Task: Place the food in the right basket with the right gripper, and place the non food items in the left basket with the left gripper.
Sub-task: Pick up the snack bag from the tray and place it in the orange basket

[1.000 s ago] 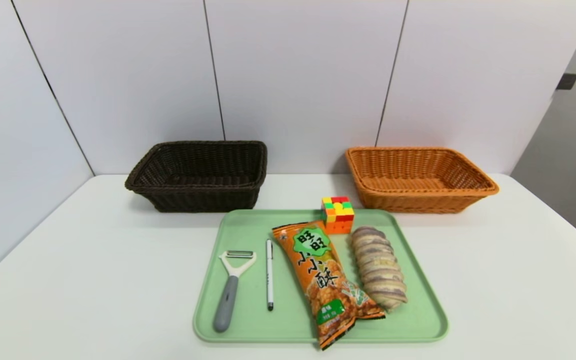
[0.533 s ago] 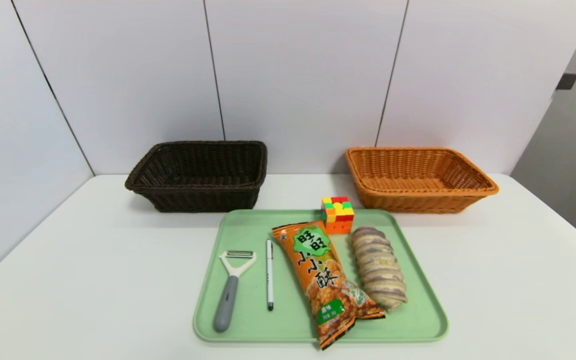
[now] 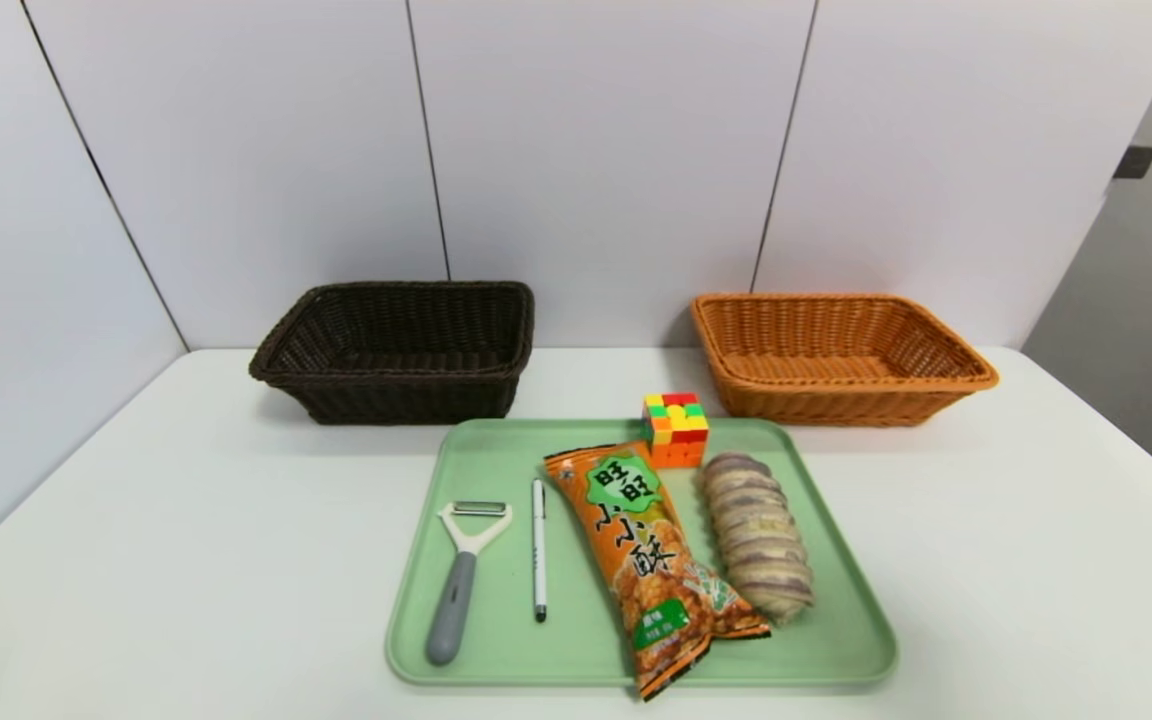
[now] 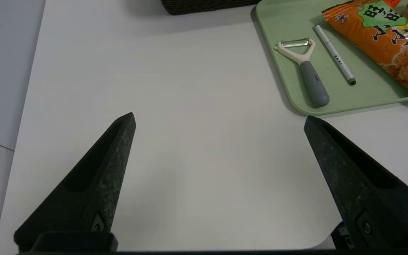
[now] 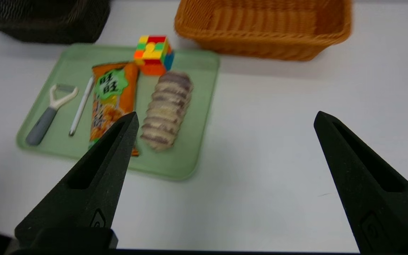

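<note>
Your left gripper (image 4: 220,115) and right gripper (image 5: 228,112) are both spread wide over the table (image 3: 186,560), holding nothing — snack bag (image 3: 641,560), bread (image 3: 758,535), cube (image 3: 676,430), pen (image 3: 539,550) and peeler (image 3: 461,580) all sit on the green tray (image 3: 836,640), baskets behind.

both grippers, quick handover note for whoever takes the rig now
Left gripper: open, empty, over bare table left of the tray.
Right gripper: open, empty, over the table's right side.
On the green tray: peeler, pen, cube, snack bag, bread.
Done: nothing; both baskets are empty.
Left: bag and bread to orange basket; peeler, pen, cube to dark basket.
</note>
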Controlling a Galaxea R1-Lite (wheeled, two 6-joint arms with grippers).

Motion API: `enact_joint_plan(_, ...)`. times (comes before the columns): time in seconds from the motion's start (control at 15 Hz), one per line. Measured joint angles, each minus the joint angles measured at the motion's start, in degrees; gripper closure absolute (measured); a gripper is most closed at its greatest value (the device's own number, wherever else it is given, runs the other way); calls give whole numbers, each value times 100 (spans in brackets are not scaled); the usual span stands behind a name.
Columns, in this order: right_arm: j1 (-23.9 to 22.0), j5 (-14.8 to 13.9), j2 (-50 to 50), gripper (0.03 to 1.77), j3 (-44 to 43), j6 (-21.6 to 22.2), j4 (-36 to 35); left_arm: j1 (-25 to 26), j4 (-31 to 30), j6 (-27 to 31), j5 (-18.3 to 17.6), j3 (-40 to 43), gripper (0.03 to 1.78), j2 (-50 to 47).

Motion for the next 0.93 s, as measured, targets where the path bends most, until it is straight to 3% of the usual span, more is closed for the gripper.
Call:
enact_joint_plan(0.27, 1521, -243, 1691, 9, -1436, 1186, 773, -72, 1718, -27, -13, -1892, 12, 1654)
enact_joint_plan(0.47, 2409, -534, 2758, 9, -2345, 1545, 1342, -205, 2365, -77, -11, -2517, 12, 2597)
enact_joint_plan(0.67, 2907, -617, 3663, 9, -3200, 1613, 2219, -577, 2118, -228, 28, -2675, 12, 3145)
enact_joint_plan(0.93, 3366, -627, 4502, 9, -4083, 1704, 3116, -1111, 1326, -941, 30, -2639, 12, 3523)
